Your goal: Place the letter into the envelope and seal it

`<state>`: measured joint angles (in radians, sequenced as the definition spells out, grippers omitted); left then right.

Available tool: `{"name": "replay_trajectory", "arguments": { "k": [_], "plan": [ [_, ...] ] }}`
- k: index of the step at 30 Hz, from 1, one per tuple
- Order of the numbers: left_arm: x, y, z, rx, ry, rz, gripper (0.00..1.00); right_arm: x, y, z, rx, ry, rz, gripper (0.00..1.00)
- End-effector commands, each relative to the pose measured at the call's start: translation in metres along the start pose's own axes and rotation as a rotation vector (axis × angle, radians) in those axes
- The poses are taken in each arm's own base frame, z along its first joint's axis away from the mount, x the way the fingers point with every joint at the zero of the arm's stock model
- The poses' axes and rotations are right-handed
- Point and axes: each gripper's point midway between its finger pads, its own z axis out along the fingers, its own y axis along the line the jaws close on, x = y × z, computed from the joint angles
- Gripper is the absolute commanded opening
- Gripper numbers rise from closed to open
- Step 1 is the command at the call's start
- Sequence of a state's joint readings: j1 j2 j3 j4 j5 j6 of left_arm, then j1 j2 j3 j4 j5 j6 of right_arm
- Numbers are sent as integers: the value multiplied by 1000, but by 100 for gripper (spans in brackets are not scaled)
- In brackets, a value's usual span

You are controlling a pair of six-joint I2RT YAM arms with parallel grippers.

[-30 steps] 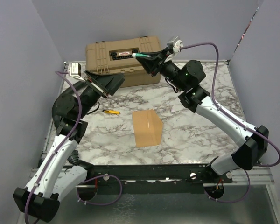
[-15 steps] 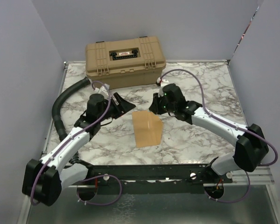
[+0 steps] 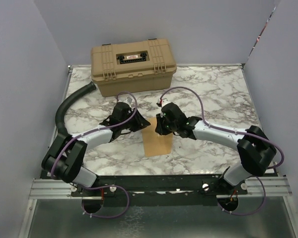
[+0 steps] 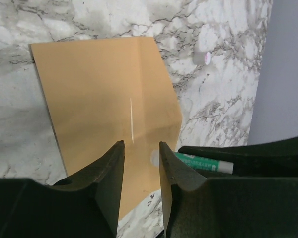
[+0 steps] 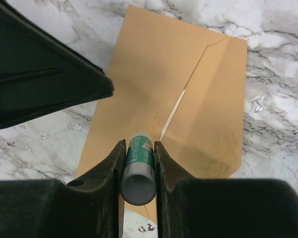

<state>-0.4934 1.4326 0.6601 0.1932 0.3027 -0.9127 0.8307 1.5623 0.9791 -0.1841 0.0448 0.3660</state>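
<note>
The kraft-brown envelope (image 3: 157, 145) lies flat on the marble table (image 3: 213, 94), its flap open along a seam on the body's right. My left gripper (image 4: 141, 146) hovers low over the envelope's (image 4: 99, 94) far end. Its jaws stand a narrow gap apart with nothing between them. My right gripper (image 5: 139, 144) is shut on a green-and-white glue stick (image 5: 139, 161), whose tip points down at the envelope (image 5: 154, 69) near the seam. In the top view both grippers (image 3: 144, 124) (image 3: 159, 125) meet over the envelope's far end. The letter shows in no view.
A big tan plastic case (image 3: 133, 64) stands at the back of the table. A black hose (image 3: 72, 105) curves along the left side. Lilac walls close in the left, back and right. The left gripper's black body (image 5: 39, 84) sits close beside the right one.
Both arms have swung down from raised poses and come together over the envelope. The left jaws have narrowed from wide open. The right gripper has kept the glue stick.
</note>
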Motion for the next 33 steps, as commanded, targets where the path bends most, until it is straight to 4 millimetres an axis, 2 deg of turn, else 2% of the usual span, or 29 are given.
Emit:
{"name": "replay_trajectory", "arguments": {
  "k": [1,6,9,18,20,23,26,30,33],
  "plan": [
    [14,1,16,32,54,-65,33,4,2,9,-5,-52,-19,1],
    [30,18,24,-9,107,-124,33,10,-1,18,9,-40,-29,1],
    [39,31,27,-51,127,-187,29,12,-3,23,22,-38,-33,1],
    [60,67,34,-194,168,-333,29,30,-21,39,106,-39,-55,1],
    [69,88,28,-311,183,-360,27,34,-24,42,134,-34,-68,1],
    [73,108,20,-441,172,-353,25,40,-25,47,156,-26,-83,1],
    [78,118,18,-490,194,-335,23,42,-25,53,165,-32,-89,1],
    [83,126,18,-520,229,-276,20,40,-37,58,248,-36,-76,1],
    [79,142,13,-587,206,-224,13,46,-49,59,337,-5,-39,1]
  ]
}}
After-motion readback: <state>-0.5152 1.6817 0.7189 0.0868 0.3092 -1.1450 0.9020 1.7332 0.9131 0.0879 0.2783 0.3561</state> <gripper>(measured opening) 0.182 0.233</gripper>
